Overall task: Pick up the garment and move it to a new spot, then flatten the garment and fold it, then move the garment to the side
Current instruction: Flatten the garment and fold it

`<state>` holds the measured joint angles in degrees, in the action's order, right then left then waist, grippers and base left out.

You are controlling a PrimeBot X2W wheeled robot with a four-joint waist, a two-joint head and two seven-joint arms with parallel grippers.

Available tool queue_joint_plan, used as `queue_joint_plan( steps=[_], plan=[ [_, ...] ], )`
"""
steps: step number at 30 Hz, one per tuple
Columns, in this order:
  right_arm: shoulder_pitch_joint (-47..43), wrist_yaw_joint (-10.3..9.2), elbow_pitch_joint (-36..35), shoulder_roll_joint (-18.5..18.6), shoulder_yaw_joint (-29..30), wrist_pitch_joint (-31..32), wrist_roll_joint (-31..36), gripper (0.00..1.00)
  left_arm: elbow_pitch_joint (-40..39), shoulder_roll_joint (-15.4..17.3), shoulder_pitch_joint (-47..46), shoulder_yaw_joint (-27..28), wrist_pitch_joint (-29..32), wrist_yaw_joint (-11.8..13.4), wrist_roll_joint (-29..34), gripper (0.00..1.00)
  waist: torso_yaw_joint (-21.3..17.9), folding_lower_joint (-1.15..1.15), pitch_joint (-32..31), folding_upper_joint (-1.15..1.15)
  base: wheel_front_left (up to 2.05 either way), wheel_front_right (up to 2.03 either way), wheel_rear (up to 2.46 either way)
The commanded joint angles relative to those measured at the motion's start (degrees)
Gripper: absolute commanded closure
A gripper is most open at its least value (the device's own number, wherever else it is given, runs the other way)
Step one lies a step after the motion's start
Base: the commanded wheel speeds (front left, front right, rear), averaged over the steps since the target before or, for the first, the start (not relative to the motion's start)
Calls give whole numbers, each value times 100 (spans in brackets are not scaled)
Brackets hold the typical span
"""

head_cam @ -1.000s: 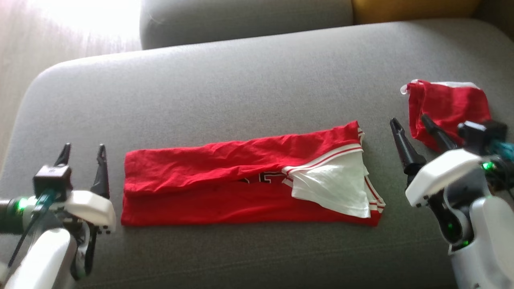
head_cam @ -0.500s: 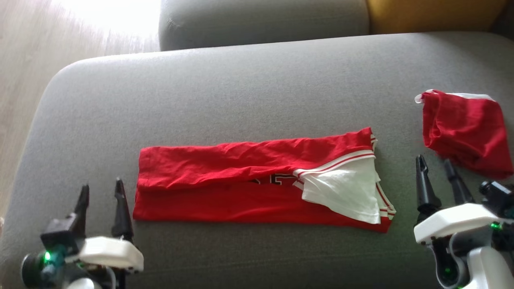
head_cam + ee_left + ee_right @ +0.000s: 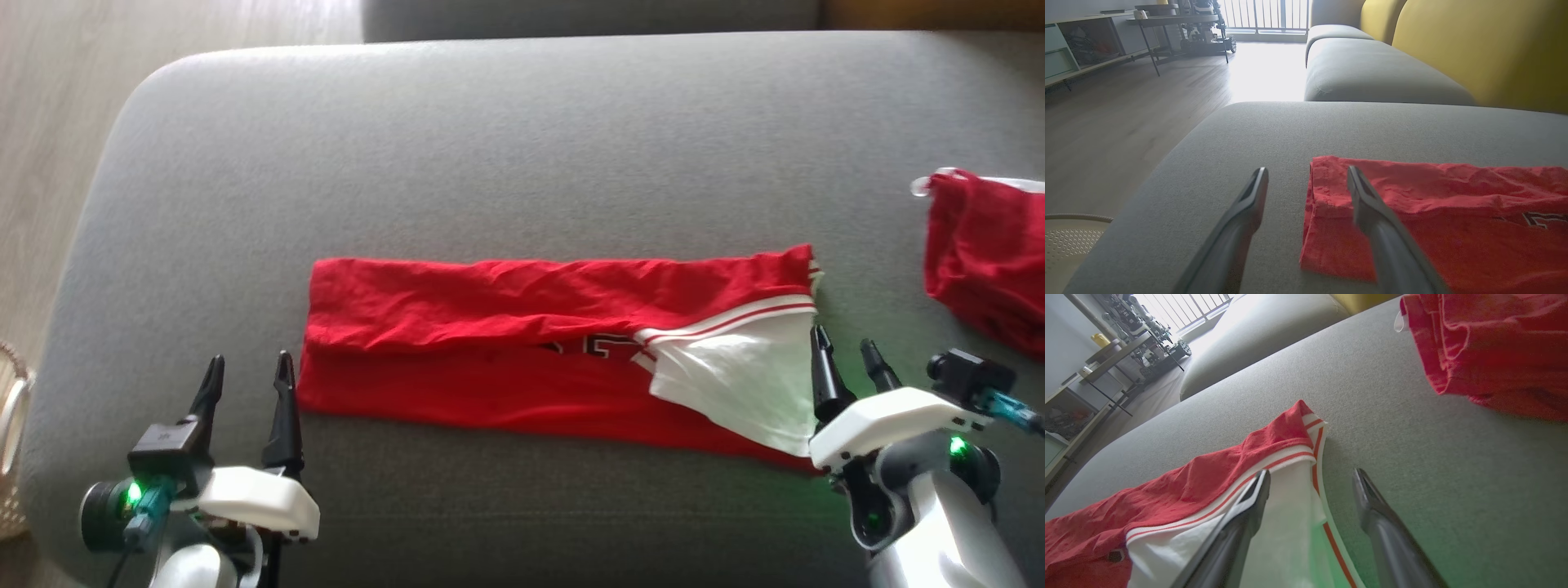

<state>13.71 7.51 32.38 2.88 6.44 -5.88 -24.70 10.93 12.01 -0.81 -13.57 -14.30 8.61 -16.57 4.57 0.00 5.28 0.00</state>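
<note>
**A:** What's nearest?

**B:** The left gripper (image 3: 250, 358), low on the left. Its fingers are spread with nothing between them. In its wrist view, one finger lies over the plain red end of the garment (image 3: 1433, 192) and the other over bare cushion (image 3: 1249, 130). Whether either touches, I cannot tell.

**A:** And the other arm?

**B:** The right gripper (image 3: 842, 337) is released too and holds nothing. It straddles the opposite end, one finger over the white lining and one over grey fabric.

**A:** So where does the garment lie?

**B:** It is folded into a long band across the middle of the cushion, between the two grippers. It is red with white striped trim, and black lettering peeks out at the fold.

**A:** Anything beyond it?

**B:** A crumpled red cloth (image 3: 980, 245) lies farther right, well apart from the garment. A pale basket (image 3: 10, 425) sits off the cushion's left edge. Farther back are a second cushion (image 3: 1372, 69), a yellow backrest (image 3: 1474, 49), a wooden floor (image 3: 1126, 114) and a table (image 3: 1175, 20).
</note>
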Motion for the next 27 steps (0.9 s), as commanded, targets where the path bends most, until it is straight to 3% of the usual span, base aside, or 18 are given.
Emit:
queue_joint_plan(
  steps=[1,6,16,17,18,27],
  plan=[
    [185,-2,-132,1,-156,-74,-16,0,-142,52,-290,285,-69,-15,52,0,65,0,58,0,0,0,0],
    [641,-2,888,0,-72,-164,-163,0,29,-68,-420,357,-70,-184,214,0,256,0,162,0,0,0,0],
    [1030,-2,1941,0,-190,-335,-364,0,147,-176,-392,638,-70,-336,392,0,355,0,222,0,0,0,0],
    [1059,-2,2015,0,-241,-315,-393,68,151,-184,-392,662,-70,-351,407,0,354,0,223,0,0,0,0],
    [1086,-2,2067,0,-291,-321,-415,100,158,-191,-394,686,-70,-366,422,0,349,0,221,0,0,0,0],
    [1339,-2,2316,101,-160,-628,-426,100,217,-275,-397,824,-70,-470,575,0,263,0,144,0,0,0,0]
  ],
)
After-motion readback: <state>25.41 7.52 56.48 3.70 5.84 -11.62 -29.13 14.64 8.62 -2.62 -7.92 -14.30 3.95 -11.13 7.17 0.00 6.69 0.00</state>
